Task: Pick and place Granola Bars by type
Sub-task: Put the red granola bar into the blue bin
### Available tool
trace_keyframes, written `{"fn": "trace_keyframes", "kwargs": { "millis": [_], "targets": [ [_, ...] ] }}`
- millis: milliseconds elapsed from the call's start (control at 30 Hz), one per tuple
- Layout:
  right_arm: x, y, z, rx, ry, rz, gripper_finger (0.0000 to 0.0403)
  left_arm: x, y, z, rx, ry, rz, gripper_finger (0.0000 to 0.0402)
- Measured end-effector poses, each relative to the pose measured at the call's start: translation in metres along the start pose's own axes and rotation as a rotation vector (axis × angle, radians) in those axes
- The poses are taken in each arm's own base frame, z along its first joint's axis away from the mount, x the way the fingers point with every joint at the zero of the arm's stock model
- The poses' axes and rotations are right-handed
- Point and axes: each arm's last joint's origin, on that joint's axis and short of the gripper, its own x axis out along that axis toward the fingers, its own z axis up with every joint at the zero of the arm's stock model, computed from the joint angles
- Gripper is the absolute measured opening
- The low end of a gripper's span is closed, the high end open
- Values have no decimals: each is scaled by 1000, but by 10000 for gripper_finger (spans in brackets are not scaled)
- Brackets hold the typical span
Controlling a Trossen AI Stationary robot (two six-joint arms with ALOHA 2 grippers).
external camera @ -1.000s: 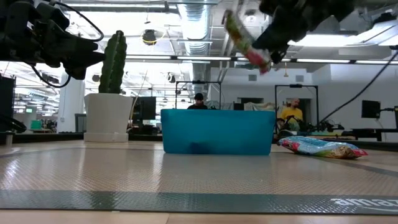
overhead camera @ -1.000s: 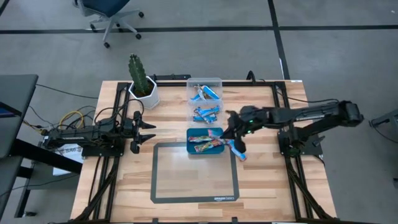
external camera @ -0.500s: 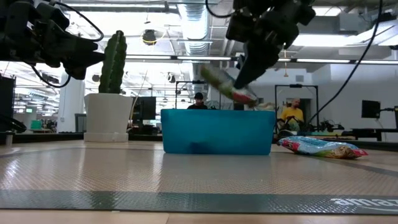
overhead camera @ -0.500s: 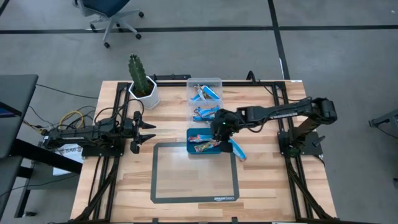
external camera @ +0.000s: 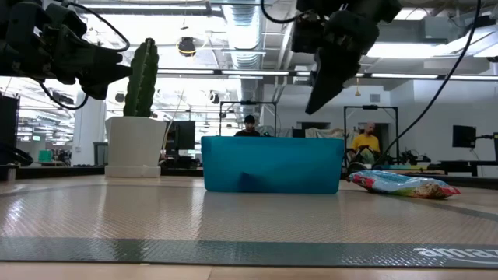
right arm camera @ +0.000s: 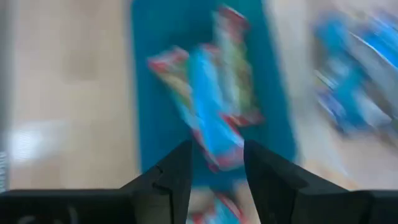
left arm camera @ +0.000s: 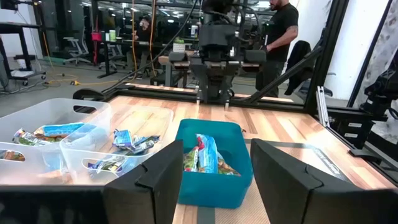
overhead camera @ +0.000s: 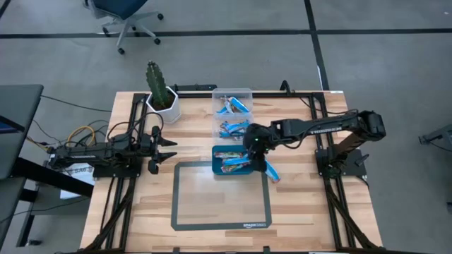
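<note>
Right gripper [overhead camera: 256, 146] above teal rectangular tray [overhead camera: 216, 170], fingers spread, empty: multicoloured wrapped bars [left arm camera: 205, 155] inside. Next, likely: fetch remaining bar [external camera: 401, 185] beside tray. Left gripper [overhead camera: 167, 150] parked, spread.

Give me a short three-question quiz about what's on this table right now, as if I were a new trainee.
1. True or false: the right tool is carrying a bar.
2. Which container does the right tool hover over? A) the clear plastic box B) the teal tray C) the cactus pot
3. Fill in: one bar lies on the table beside the teal tray, on the side toward the ____ arm.

Key
1. False: its fingers are apart, with nothing between them.
2. B.
3. Right; the left tool waits by the mat's far left corner.
</note>
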Motion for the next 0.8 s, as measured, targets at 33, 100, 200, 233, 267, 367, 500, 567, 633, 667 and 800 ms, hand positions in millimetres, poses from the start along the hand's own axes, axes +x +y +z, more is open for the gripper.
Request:
{"fn": "trace_keyframes", "kwargs": {
  "millis": [33, 100, 200, 233, 267, 367, 500, 567, 633, 667, 800],
  "targets": [
    [-4, -1, -3, 36, 18, -42, 136, 0, 0, 0, 0, 0, 0, 180],
    [-11, -3, -10, 100, 64, -142, 139, 0, 0, 0, 0, 0, 0, 180],
    [-21, -6, -18, 200, 107, -265, 143, 0, 0, 0, 0, 0, 0, 180],
    [-24, -6, -21, 240, 121, -291, 144, 0, 0, 0, 0, 0, 0, 180],
    [-26, -7, -23, 284, 133, -312, 145, 0, 0, 0, 0, 0, 0, 180],
    [-29, -5, -31, 402, 186, -340, 151, 0, 0, 0, 0, 0, 0, 180],
    [-26, 5, -38, 492, 254, -364, 168, 0, 0, 0, 0, 0, 0, 180],
    [-22, 11, -40, 532, 268, -365, 180, 0, 0, 0, 0, 0, 0, 180],
    [-19, 18, -41, 552, 278, -353, 195, 0, 0, 0, 0, -1, 0, 180],
    [-16, 22, -41, 558, 282, -347, 203, 0, 0, 0, 0, 0, 0, 180],
    [-1, 36, -44, 549, 328, -353, 230, 0, 0, 0, 0, 0, 0, 180]
  ]
}}
